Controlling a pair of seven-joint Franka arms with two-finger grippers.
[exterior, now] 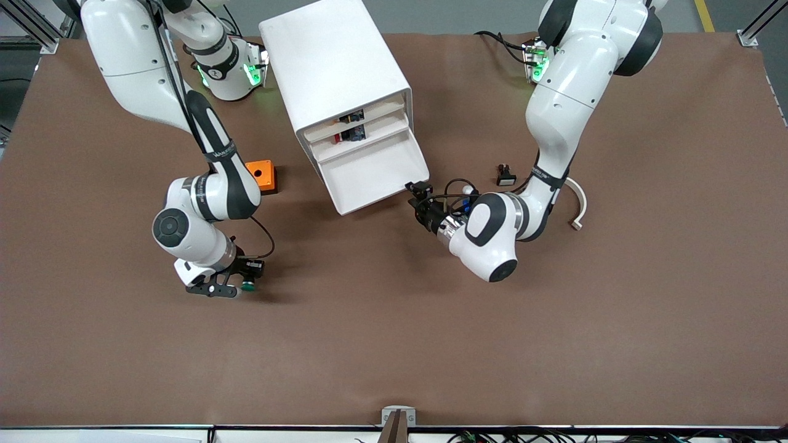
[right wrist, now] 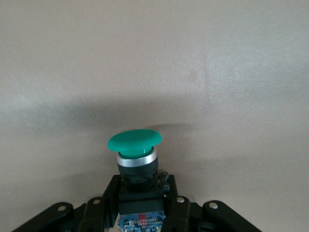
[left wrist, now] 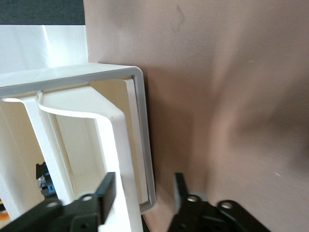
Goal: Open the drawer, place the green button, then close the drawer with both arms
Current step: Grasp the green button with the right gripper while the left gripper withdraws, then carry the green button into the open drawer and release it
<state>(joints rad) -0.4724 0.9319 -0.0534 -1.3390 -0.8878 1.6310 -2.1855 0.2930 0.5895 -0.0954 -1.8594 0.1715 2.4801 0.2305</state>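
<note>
The lowest drawer (exterior: pixel 375 175) of the white cabinet (exterior: pixel 332 67) stands pulled out, with nothing visible in its tray. My left gripper (exterior: pixel 415 194) is at the drawer's front corner toward the left arm's end. It is open, with the drawer's front wall (left wrist: pixel 126 159) between its spread fingers (left wrist: pixel 107 191). My right gripper (exterior: pixel 243 277) is low over the table toward the right arm's end, shut on the button's black body. The green cap (right wrist: pixel 134 141) sticks out past the fingertips and also shows as the button (exterior: pixel 248 285) in the front view.
An orange box (exterior: pixel 261 176) with a hole sits beside the cabinet under the right arm. A black white-faced switch (exterior: pixel 505 175) and a curved white piece (exterior: pixel 578 206) lie by the left arm. The upper drawers (exterior: pixel 351 126) show small parts.
</note>
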